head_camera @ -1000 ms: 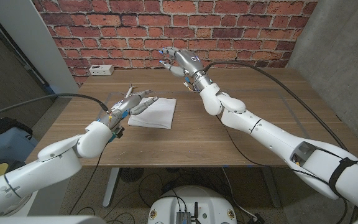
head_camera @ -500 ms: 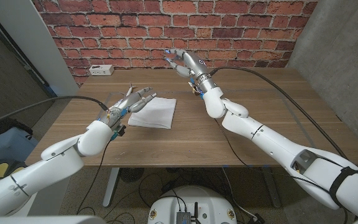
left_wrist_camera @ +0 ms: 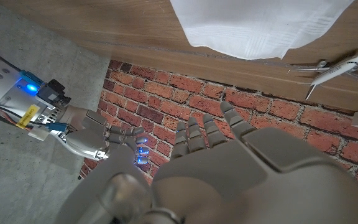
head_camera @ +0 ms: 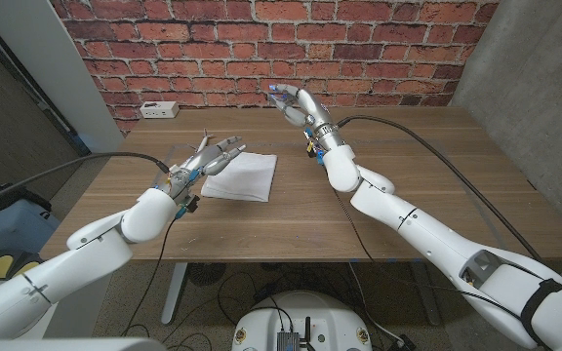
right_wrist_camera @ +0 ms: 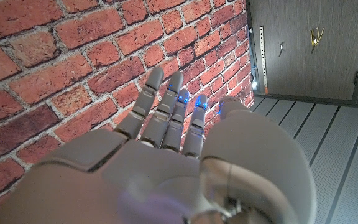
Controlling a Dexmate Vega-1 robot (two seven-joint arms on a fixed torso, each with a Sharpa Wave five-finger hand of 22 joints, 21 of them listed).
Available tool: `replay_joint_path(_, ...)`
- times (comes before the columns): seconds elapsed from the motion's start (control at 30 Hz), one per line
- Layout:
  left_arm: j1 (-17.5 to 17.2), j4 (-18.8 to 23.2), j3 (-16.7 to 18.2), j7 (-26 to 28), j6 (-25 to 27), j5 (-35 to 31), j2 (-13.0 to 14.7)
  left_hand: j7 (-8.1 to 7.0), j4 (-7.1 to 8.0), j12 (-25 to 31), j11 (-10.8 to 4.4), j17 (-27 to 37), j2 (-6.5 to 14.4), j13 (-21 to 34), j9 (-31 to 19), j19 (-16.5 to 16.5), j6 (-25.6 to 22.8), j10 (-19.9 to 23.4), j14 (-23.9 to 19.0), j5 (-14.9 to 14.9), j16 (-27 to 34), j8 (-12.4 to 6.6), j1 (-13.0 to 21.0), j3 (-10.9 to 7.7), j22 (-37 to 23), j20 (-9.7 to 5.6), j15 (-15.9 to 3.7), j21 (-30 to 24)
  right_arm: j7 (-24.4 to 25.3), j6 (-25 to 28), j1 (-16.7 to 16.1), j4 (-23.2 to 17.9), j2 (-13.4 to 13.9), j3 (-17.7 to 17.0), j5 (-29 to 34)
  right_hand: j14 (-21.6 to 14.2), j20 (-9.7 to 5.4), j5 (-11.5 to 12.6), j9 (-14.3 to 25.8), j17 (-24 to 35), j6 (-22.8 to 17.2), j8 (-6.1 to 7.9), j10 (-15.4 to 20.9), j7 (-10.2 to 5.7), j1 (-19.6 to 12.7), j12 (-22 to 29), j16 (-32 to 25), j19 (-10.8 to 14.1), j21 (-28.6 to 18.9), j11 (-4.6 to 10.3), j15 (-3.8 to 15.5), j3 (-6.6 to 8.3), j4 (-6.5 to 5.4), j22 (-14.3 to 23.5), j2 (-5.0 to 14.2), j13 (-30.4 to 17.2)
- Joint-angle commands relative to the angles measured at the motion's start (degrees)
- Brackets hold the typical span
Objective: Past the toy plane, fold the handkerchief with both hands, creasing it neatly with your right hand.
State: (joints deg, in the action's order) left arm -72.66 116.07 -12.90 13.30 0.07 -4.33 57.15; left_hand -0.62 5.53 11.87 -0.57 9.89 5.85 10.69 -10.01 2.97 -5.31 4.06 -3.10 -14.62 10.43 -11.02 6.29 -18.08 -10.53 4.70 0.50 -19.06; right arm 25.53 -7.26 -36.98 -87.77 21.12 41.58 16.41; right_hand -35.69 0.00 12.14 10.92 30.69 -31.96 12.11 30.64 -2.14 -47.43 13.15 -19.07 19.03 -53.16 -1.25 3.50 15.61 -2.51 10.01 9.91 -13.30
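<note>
The handkerchief [head_camera: 243, 176] lies folded on the counter [head_camera: 291, 210], a white, roughly square pad left of the middle; in the left wrist view its corner [left_wrist_camera: 260, 25] shows on the wood with the plane [left_wrist_camera: 328, 67] just beside it; in the head view the plane [head_camera: 206, 142] is mostly hidden behind the left hand. The left hand [head_camera: 213, 156] hovers at the handkerchief's left edge, fingers [head_camera: 230, 147] extended and slightly spread, holding nothing; it does not touch the cloth. The right hand [head_camera: 296, 103] is raised well above the counter's far side, in front of the brick wall [head_camera: 359, 49], apart from the handkerchief; its fingers [right_wrist_camera: 166, 112] are partly curled and close together, tips lit blue, nothing between them. A white socket strip [head_camera: 158, 109] sits at the counter's far left edge.
</note>
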Motion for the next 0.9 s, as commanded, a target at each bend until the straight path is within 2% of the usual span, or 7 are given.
replay_joint_path(0.03, 1.51, -4.83, -0.46, -1.32, -7.16, 2.27, -1.32, 0.18, 0.17, 0.01, 0.23, 0.03, 0.97, 0.11, -0.09, 0.11, -0.6, 0.43, -0.47, -0.1, 0.32, 0.07, 0.08, -0.53, -0.35, 0.42, -0.11, 0.03, -1.25, 1.05, -4.1, -3.78, -0.06, -2.21, -5.6, -0.02, -0.19, 0.49, 0.13, 0.02, -0.57, 0.45, 0.36, 0.36, 0.25, 0.31, -0.03, -0.37, 0.25, -0.48, 3.21, 0.74, 0.03, 0.16, 0.36, -0.03)
replay_joint_path(0.37, 3.91, -9.08, -1.27, -3.78, -11.94, 4.16, -2.1, 0.31, 0.32, 0.0, 0.32, 0.05, 1.33, 0.11, -0.1, 0.15, -0.64, 0.47, -0.5, -0.07, 0.27, 0.13, 0.11, -0.75, -0.39, 0.25, -0.06, 0.1, -1.01, 1.73, -6.49, -6.08, 0.07, -3.85, -8.56, 0.64, -0.19, 0.83, 0.14, -0.39, -1.16, 0.4, 1.37, 0.87, 0.71, 0.46, 0.48, -1.01, 0.63, -1.62, 2.58, 1.38, 0.05, 0.16, 0.15, -0.01)
replay_joint_path(0.43, 4.87, -10.28, -1.64, -4.66, -13.09, 4.66, -2.29, 0.3, 0.39, 0.01, 0.39, 0.05, 1.47, 0.11, -0.11, 0.25, -0.64, 0.55, -0.6, -0.03, 0.26, 0.17, 0.13, -0.86, -0.41, -1.07, -0.1, 0.14, -0.63, 1.86, -6.94, -6.15, -0.21, -4.13, -9.17, 1.39, -0.34, 0.97, 0.14, -0.79, -1.24, 0.31, 1.49, 0.95, 0.76, 0.4, 1.02, -1.04, 0.74, -2.02, 2.07, 1.65, 0.24, 0.13, -0.09, -0.01)
replay_joint_path(0.47, 5.36, -10.93, -1.84, -5.13, -13.72, 4.98, -2.41, 0.4, 0.45, 0.1, 0.63, 0.05, 1.54, 0.12, -0.12, 0.53, -0.68, 0.85, -0.79, 0.02, 0.27, 0.21, 0.15, -0.96, -0.43, -2.69, -0.11, 0.12, -0.62, 2.08, -7.12, -6.23, -0.25, -4.2, -9.42, 1.72, -0.31, 1.01, 0.14, -0.93, -1.27, 0.28, 1.54, 1.03, 0.79, 0.38, 1.24, -1.12, 0.8, -2.08, 1.86, 1.74, 0.3, 0.12, -0.16, 0.0)
replay_joint_path(0.57, 6.76, -12.82, -2.42, -6.39, -15.48, 5.86, -2.82, 0.91, 0.49, 0.12, 0.77, 0.05, 1.55, 0.12, -0.12, 0.82, -0.64, 1.03, -0.94, 0.09, 0.26, 0.26, 0.19, -1.05, -0.43, -4.22, -0.02, 0.11, -0.72, 2.21, -7.7, -6.41, -0.46, -4.59, -10.76, 2.25, -0.18, 1.18, 0.15, -1.42, -1.39, 0.19, 1.2, 1.23, 0.86, 0.13, 1.73, -1.48, 1.08, -2.5, 1.34, 2.11, 0.5, 0.07, -0.28, 0.0)
replay_joint_path(0.77, 9.31, -15.68, -3.61, -8.48, -17.65, 6.61, -3.31, 2.41, 0.53, -0.11, 0.49, 0.06, 1.54, 0.1, -0.1, 0.81, 0.06, 0.63, -0.65, 0.2, 0.08, 0.56, 0.26, -1.19, -0.4, -5.27, 0.01, 0.32, 0.31, 3.84, -8.78, -7.89, 0.36, -5.14, -10.5, 3.8, -0.64, 1.59, 0.18, -2.69, -1.38, -0.14, -0.04, 2.01, 1.1, -0.63, 3.05, -1.71, 1.74, -3.55, 0.25, 2.99, 1.02, -0.14, -0.59, 0.08)
replay_joint_path(0.9, 10.26, -16.52, -3.65, -8.88, -19.19, 6.55, -3.23, 2.92, 0.53, -0.44, 0.56, 0.05, 1.54, 0.08, -0.07, 0.47, 1.19, -0.13, 0.31, 0.28, -0.26, 0.9, 0.35, -1.3, -0.36, -5.76, 0.06, 0.64, 0.61, 2.51, -10.4, -8.42, 0.79, -6.5, -12.74, 5.19, -0.46, 1.85, 0.21, -3.61, -1.04, -0.45, -0.88, 2.77, 1.24, -1.09, 4.08, -1.63, 2.24, -3.94, -0.64, 3.43, 1.55, -0.32, -1.11, 0.2)
